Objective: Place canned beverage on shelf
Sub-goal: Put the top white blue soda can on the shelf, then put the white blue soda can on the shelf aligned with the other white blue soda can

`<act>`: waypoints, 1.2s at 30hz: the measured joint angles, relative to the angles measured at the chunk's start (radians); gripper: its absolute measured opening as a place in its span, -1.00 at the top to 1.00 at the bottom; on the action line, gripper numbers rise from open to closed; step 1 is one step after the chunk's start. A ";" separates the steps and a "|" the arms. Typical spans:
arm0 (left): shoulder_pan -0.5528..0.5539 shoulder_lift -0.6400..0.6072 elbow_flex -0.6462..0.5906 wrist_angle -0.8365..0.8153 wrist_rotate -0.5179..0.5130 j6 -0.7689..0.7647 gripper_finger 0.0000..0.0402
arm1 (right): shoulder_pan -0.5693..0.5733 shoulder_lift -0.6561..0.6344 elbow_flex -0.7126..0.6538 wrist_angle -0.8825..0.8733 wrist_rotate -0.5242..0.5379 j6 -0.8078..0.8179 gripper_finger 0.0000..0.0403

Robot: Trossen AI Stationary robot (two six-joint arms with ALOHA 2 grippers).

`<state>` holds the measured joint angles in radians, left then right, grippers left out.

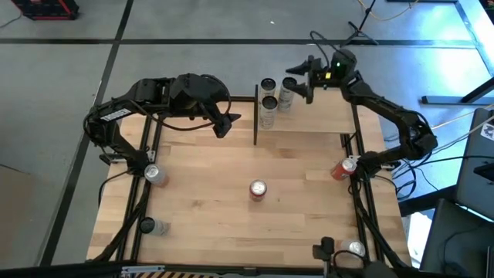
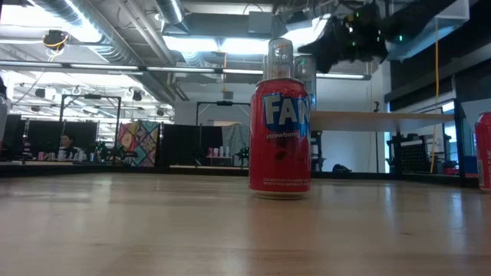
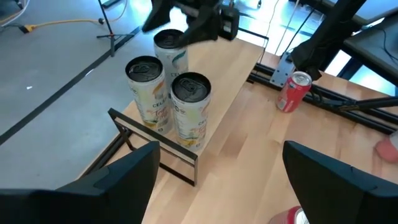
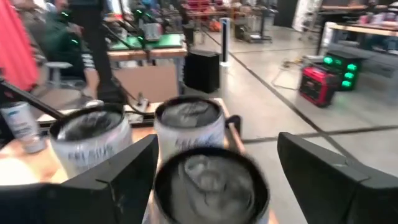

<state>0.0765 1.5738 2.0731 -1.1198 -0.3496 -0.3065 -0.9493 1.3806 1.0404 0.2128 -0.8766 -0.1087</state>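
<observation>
The shelf (image 1: pixel 316 116), a light wood panel on thin black posts, stands at the table's far side. Three pale tall cans stand upright on its left end: two (image 1: pixel 268 85) (image 1: pixel 269 104) and a third (image 1: pixel 287 91) beside them. My right gripper (image 1: pixel 302 77) is open, and its fingers stand on either side of the third can's top (image 4: pixel 211 180). My left gripper (image 1: pixel 224 123) is open and empty, raised above the table left of the shelf, and looks at the three cans (image 3: pixel 186 106). A red can (image 1: pixel 258 190) stands upright at mid-table and fills the low view (image 2: pixel 280 138). My right gripper comes level from the table's right side with one finger on each side of the third can's upper part (image 4: pixel 186 168). I cannot tell whether either finger touches it. The can stands upright on the shelf.
A red can (image 1: pixel 343 167) stands at the table's right edge, and another can (image 1: pixel 154 174) sits at the left edge. Two more cans (image 1: pixel 147 226) (image 1: pixel 355 249) are near the front corners. Bare shelf surface lies right of the three cans. A person sits far off in the room (image 2: pixel 65 146).
</observation>
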 joint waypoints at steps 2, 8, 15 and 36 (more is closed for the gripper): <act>0.000 0.000 0.000 0.005 0.000 0.000 -0.64 | 0.000 -0.017 0.075 -0.133 0.037 -0.039 -0.57; 0.000 0.000 0.000 0.007 -0.004 0.050 -0.64 | 0.000 -0.029 0.400 -0.556 0.152 -0.130 -0.57; 0.000 0.000 0.000 0.011 0.003 0.277 -0.64 | 0.011 -0.031 0.677 -0.853 0.190 -0.105 -0.57; -0.242 0.005 0.001 -0.215 0.186 -0.056 -0.64 | 1.012 -0.102 0.502 -1.063 0.636 0.265 -0.57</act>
<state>-0.1651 1.5791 2.0741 -1.3352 -0.1632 -0.3629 0.0626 1.2785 1.5420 -0.8503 -0.2410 0.1567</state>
